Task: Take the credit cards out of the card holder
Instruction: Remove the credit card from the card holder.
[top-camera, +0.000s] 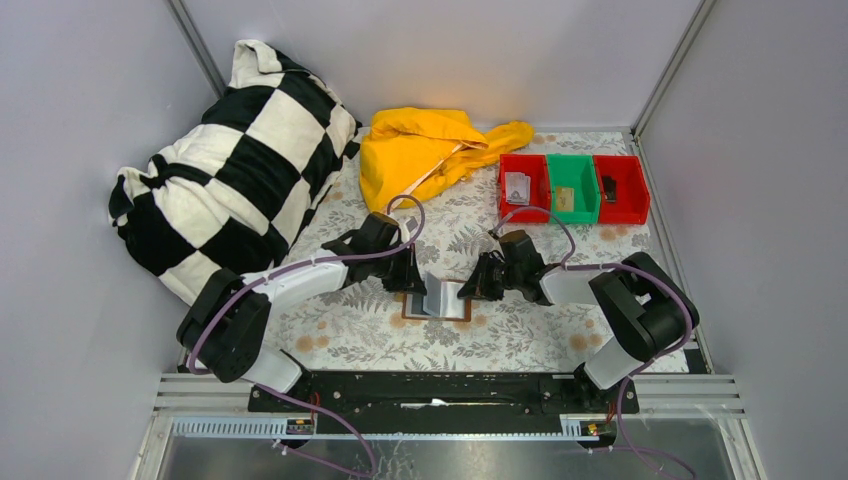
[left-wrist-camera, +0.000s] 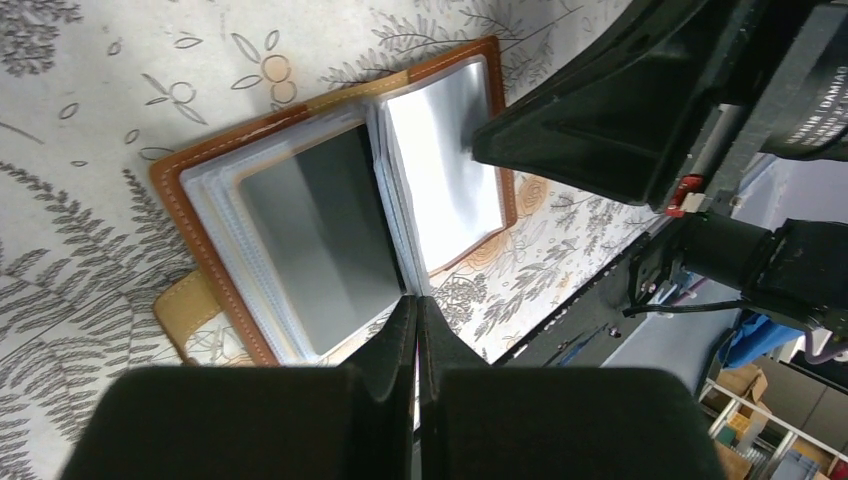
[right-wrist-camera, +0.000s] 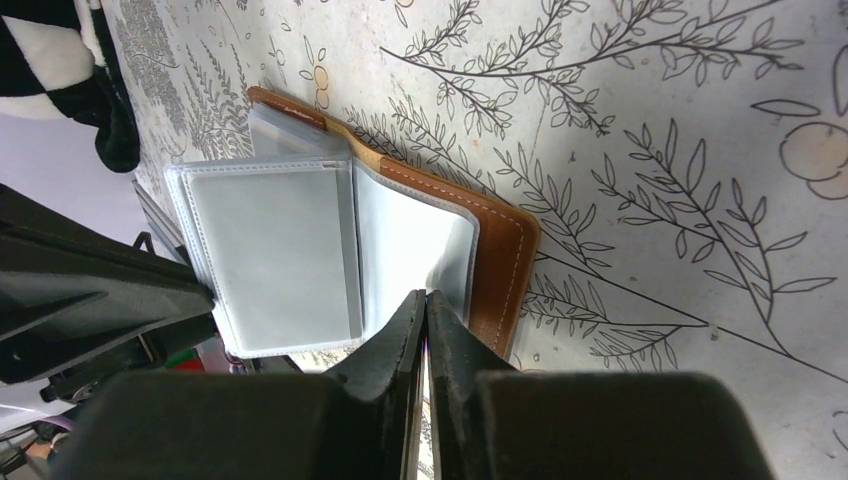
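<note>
I read clock positions from the top view, with 12 o'clock at the far wall.

1. Enclosure: plain grey wall panels (top-camera: 80, 120) close the cell on three sides, joined at the far corners by aluminium posts (top-camera: 198, 45).
2. Surface: a table (top-camera: 520, 340) under a cloth printed with grey leaves and orange flowers. A black base plate (top-camera: 440, 392) carries both arms at 6 o'clock.
3. A black-and-white checkered pillow (top-camera: 240, 160) fills the 10 o'clock corner, leaning on the left wall.
4. A crumpled yellow garment (top-camera: 420, 150) lies at 12 o'clock.
5. Three bins stand touching in a row at 1 o'clock: a red bin (top-camera: 524, 160), a green bin (top-camera: 570, 160) and a second red bin (top-camera: 620, 160). A tan card (top-camera: 565, 198) lies in the green bin; I cannot identify the items in the red ones.
6. The card holder (top-camera: 437, 300) lies open on the cloth just short of centre, toward 6 o'clock, its clear sleeves fanned up.
7. The left gripper (top-camera: 412, 285) sits at the holder's 9 o'clock, jaws together, tips at the sleeve edges.
8. The right gripper (top-camera: 470, 290) sits at its 3 o'clock, jaws together, tips against a sleeve. I cannot tell whether either gripper pinches a sleeve.
</note>
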